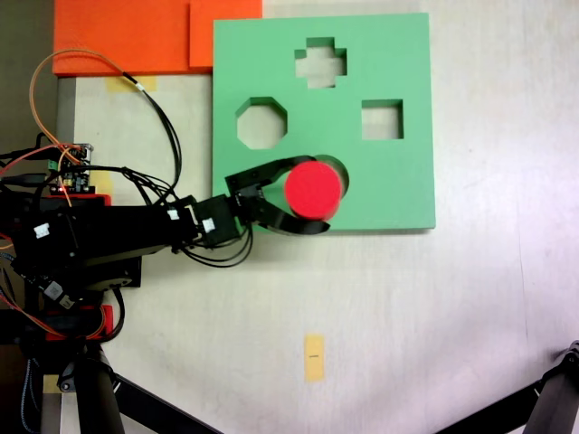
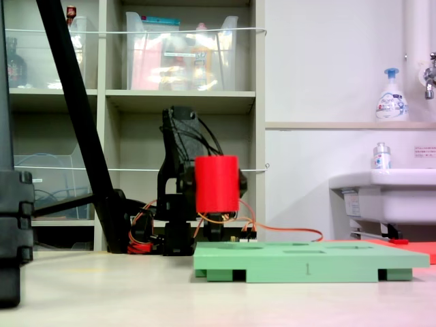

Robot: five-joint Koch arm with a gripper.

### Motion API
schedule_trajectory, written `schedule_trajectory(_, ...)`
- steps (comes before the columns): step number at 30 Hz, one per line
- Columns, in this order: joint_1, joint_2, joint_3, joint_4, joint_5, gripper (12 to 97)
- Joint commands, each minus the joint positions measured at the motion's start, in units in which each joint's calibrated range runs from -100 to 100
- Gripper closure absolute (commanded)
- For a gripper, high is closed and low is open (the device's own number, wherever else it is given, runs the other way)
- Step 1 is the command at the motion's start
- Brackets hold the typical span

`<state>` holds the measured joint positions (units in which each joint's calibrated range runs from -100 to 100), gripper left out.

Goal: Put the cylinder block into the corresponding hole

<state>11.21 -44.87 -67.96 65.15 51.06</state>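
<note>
The red cylinder block (image 1: 313, 189) (image 2: 216, 184) is held in the air above the green foam board (image 1: 398, 194) (image 2: 306, 262). My gripper (image 1: 312, 192) (image 2: 216, 187) is shut on it, black jaws curving round both sides. In a fixed view from above, the block covers most of the circular hole (image 1: 336, 168); only the hole's upper right arc shows. In a fixed view from table level, the block's bottom hangs clearly above the board, upright.
The board also has an octagonal cutout (image 1: 262, 123), a cross cutout (image 1: 320, 63) and a square cutout (image 1: 382, 119). Orange foam sheets (image 1: 136, 36) lie at the back left. A yellow tape mark (image 1: 313, 356) sits on the table. Tripod legs (image 1: 552, 398) stand at the lower corners.
</note>
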Motion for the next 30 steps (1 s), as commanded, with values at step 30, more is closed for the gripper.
schedule_trajectory(30, 3.1, 24.6, 8.9, 6.3, -0.7, 77.5)
